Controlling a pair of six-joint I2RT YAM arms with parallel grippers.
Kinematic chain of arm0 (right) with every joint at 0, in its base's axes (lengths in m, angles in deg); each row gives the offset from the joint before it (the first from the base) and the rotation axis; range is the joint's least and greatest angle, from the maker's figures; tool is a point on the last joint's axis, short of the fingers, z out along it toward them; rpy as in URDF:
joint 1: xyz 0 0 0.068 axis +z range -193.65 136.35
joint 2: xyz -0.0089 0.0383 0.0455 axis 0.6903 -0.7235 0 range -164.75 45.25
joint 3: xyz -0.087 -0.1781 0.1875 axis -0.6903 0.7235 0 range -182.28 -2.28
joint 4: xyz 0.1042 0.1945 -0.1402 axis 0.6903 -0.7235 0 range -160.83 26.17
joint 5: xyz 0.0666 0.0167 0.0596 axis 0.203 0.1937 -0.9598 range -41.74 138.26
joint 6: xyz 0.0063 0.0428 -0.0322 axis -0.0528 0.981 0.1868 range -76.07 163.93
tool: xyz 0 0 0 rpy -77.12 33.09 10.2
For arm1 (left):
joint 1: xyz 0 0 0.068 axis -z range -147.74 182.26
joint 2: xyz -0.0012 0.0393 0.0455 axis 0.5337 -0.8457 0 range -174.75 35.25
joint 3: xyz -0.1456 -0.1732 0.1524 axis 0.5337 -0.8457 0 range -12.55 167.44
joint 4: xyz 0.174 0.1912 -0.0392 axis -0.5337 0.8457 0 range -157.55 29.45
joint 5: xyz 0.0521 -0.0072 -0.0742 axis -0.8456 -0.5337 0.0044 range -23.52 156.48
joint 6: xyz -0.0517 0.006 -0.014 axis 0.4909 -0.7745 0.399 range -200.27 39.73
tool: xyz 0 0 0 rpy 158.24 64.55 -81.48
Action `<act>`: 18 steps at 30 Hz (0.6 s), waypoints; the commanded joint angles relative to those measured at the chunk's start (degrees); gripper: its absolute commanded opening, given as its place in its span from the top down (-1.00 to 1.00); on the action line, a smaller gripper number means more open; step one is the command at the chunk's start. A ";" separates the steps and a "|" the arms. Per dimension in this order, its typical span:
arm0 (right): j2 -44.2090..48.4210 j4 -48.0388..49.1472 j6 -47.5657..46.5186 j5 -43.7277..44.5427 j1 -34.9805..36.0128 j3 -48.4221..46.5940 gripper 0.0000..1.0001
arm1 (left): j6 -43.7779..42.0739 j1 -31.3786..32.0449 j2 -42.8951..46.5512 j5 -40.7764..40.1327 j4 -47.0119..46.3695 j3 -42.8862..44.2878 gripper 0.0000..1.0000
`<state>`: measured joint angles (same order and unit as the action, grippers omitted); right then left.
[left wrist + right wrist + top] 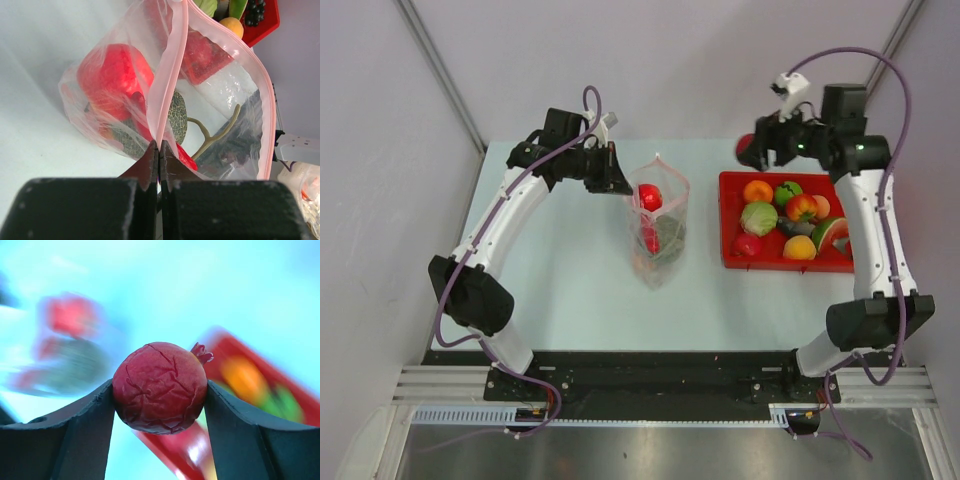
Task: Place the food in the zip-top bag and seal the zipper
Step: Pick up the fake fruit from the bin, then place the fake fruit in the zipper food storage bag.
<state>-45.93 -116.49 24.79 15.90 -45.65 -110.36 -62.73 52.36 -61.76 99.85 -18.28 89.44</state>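
Top external, pale blue bench (570,290): carries everything.
Red rectangular plastic tray (728,200): 3 o'clock; holds glossy toy fruits (758,217).
Clear crinkly zip-top bag (675,200): centre, mouth gaping, red and green pieces (112,75) inside.
Pink zipper strip (170,75): pinched by left tool (159,150), jaws closed.
Right tool (755,150): clamping wrinkled dark-red pomegranate (160,387) above tray's 11 o'clock corner.
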 commanded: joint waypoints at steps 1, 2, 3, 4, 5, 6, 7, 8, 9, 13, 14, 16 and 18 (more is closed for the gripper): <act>2.41 14.33 11.91 -10.36 13.75 -1.26 0.23 | -0.49 0.20 2.79 0.47 -1.90 0.13 0.99; 1.97 15.47 12.28 -10.18 15.78 -1.61 0.22 | -0.49 0.29 2.88 0.47 -1.99 0.13 0.99; 1.62 16.88 12.45 -8.27 18.50 -2.05 0.22 | -0.49 0.29 2.97 0.47 -1.99 -0.04 1.00; -0.12 16.81 11.67 -7.20 22.70 -3.62 0.22 | -0.49 0.38 3.06 0.56 -1.90 0.13 0.99; -1.01 16.46 11.14 -6.32 24.66 -4.42 0.22 | -0.49 0.38 3.14 0.47 -1.82 0.05 0.99; -1.89 16.19 10.62 -4.66 26.15 -5.21 0.22 | -0.49 0.47 3.23 0.56 -1.82 -0.04 0.99; -2.77 16.10 10.26 -3.95 28.69 -5.65 0.21 | -0.49 0.47 3.23 0.74 -1.82 0.04 0.99; -4.08 16.01 9.13 -3.33 29.76 -5.83 0.21 | -0.49 0.38 3.32 0.82 -1.82 -0.04 0.99; -4.71 15.75 8.42 -1.76 30.64 -5.83 0.21 | -0.49 0.47 3.41 0.91 -1.73 -0.04 0.99; -6.64 12.95 5.17 1.15 33.81 -5.05 0.21 | -0.58 0.38 4.11 0.82 -1.90 -0.48 0.99; -6.91 12.24 4.38 1.68 34.51 -4.70 0.18 | -0.75 0.47 4.29 0.82 -1.99 -0.66 1.00; -6.73 10.66 3.76 1.95 34.69 -3.55 0.09 | -0.93 0.47 4.99 0.74 -1.99 -1.09 0.99; -6.30 8.12 2.10 1.86 35.40 -3.28 -0.37 | -1.10 0.47 5.69 0.82 -2.34 -1.71 0.99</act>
<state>-53.62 -104.86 30.54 15.86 -11.19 -113.44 -62.75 52.60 -60.16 99.87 -18.87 88.63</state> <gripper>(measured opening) 0.690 0.006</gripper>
